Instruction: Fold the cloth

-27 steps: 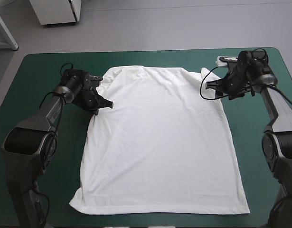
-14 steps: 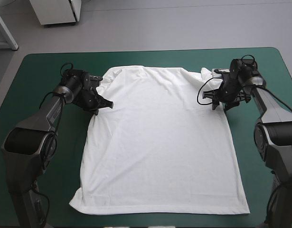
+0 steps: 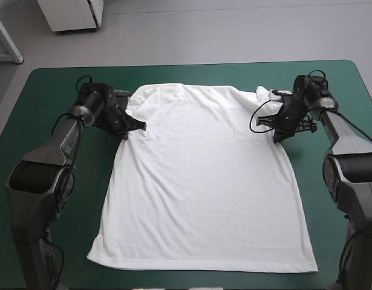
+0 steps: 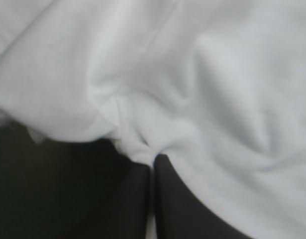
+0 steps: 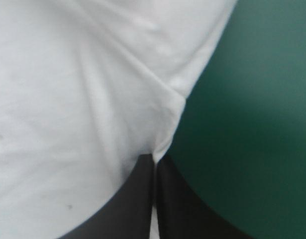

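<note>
Now grips the T-shirt (image 3: 204, 175) at two o'clock with newly lowered right jaws, at ten with left jaws; looks ready for folding.

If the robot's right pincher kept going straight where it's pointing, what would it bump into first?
The T-shirt. The right gripper is shut on its edge, and more white cloth lies straight ahead; the teal-green cover shows only off to one side. Likely cloth first, though depth is unclear.

table (image 3: 40, 90) | teal-green cover (image 5: 257, 99) | rounded corners | smooth, unwrinkled
</note>
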{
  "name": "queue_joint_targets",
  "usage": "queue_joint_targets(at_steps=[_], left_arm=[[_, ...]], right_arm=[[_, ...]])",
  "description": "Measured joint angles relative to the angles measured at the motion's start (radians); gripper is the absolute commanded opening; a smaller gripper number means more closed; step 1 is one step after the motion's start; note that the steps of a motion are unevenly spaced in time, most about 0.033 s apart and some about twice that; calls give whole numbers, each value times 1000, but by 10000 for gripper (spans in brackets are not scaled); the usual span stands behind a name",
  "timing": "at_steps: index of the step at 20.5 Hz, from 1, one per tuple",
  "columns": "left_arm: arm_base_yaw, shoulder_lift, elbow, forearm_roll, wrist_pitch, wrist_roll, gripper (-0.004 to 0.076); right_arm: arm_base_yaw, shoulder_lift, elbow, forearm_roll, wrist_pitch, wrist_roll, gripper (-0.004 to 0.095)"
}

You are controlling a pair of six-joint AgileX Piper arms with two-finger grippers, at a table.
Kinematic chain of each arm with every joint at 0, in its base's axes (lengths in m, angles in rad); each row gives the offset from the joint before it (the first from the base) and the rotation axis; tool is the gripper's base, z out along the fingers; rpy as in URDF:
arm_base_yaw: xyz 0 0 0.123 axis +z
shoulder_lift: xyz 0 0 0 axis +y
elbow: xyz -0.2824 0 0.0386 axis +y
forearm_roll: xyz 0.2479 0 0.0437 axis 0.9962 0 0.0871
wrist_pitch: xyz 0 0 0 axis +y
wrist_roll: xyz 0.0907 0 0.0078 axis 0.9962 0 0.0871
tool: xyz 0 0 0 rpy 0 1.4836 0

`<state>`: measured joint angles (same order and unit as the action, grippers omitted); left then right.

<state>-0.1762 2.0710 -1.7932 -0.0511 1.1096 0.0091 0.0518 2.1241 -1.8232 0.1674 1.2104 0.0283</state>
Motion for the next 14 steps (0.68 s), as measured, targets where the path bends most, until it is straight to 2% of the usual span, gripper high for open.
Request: queue_joint_targets(at_steps=[6,8,14], left_arm=[[-1,-22,-328,-28,127,20,-9],[-1,-49,-438,-61,139,36,-9],[-1,-166,-611,-178,149,86,-9]], right_arm=[[4,-214,-14,40,11,-13,-19],[5,-288,-57,42,13,-16,-19],[5,-414,-264,50,36,-28,-19]])
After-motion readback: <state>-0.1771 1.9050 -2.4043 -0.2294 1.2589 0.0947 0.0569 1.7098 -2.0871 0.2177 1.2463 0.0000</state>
